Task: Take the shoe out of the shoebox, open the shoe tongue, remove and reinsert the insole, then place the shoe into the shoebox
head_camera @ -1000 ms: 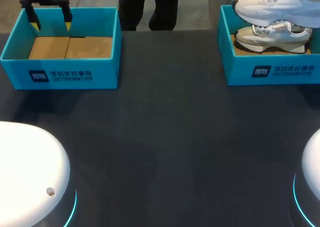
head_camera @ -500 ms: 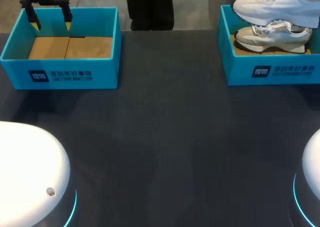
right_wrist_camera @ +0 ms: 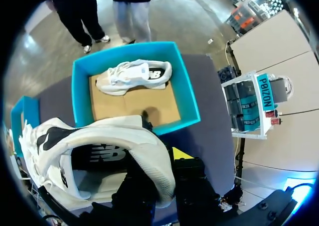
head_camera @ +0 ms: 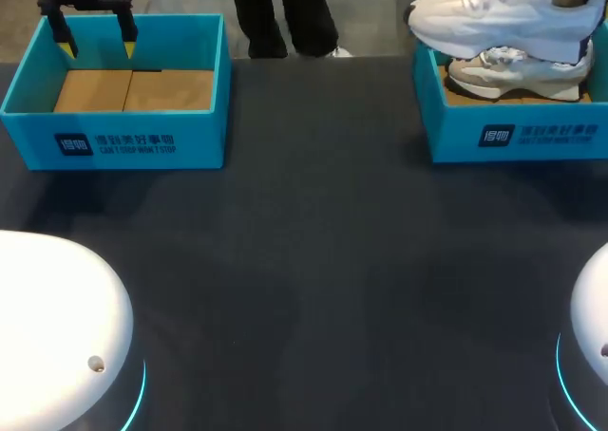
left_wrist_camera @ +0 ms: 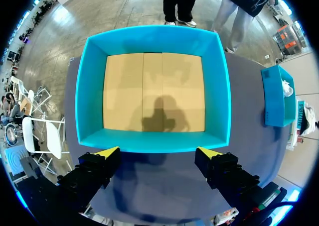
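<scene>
a: where was the white shoe [head_camera: 499, 18] at that moment?

b: in the air, above the right shoebox [head_camera: 513, 132], its toe out past the box's wall towards the middle of the table [head_camera: 313, 260]. a second shoe [head_camera: 518, 70] lay on the cardboard floor below it.

a: and what held it?

b: the right gripper [right_wrist_camera: 162, 166] pinched the heel collar, one finger inside the shoe and one outside, seen in the right wrist view. the left gripper [head_camera: 95, 32] hung over the far wall of the left shoebox [head_camera: 114, 132], fingers spread wide and holding nothing.

a: so which step was that?

b: the first, by the look of it: taking the shoe out. it seemed clear of the box, but not set down. next it probably needed carrying to the open table and lowering sole-down, within the left arm's reach for the tongue.

a: what differed from a second earlier?

b: the shoe had shifted towards the table's middle; before, its toe sat near the box wall. the left arm had not moved.
</scene>
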`<action>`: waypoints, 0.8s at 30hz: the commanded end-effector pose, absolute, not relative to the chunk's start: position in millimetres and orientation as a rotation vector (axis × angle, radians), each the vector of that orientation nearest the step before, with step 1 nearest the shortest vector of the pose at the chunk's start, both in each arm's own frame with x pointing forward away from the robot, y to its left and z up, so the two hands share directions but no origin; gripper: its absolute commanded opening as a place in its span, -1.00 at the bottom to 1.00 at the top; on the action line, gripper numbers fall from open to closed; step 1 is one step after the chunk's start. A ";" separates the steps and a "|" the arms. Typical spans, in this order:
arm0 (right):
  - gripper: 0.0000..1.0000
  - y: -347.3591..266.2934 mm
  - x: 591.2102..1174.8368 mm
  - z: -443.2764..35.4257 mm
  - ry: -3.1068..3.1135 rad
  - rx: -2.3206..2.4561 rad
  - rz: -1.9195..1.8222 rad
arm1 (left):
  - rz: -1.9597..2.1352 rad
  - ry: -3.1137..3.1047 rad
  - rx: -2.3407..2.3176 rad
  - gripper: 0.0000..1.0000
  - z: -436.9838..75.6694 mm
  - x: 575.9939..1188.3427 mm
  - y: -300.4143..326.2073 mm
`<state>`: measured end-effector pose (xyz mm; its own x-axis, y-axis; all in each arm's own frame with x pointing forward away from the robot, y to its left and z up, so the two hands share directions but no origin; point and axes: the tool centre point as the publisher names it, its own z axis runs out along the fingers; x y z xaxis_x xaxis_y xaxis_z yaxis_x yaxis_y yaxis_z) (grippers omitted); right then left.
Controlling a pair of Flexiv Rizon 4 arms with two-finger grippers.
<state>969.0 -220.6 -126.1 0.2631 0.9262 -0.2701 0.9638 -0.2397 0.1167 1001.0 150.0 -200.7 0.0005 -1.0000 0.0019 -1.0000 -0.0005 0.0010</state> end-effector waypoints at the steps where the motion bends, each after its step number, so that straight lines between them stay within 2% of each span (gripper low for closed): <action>1: -1.00 -201.4 952.6 -120.1 1.739 2.248 -0.197 | 0.000 -2.220 2.221 1.00 -200.5 1000.6 149.9; 24: -1.00 -82.5 899.0 -113.1 1.798 2.138 -0.336 | 0.000 -2.220 2.221 1.00 -200.5 1000.6 149.9</action>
<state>903.3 -98.5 -117.7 0.1772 0.9222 -0.3436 0.9838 -0.1560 0.0887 1001.0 149.9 -200.7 0.0004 -1.0000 0.0019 -1.0000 -0.0004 0.0010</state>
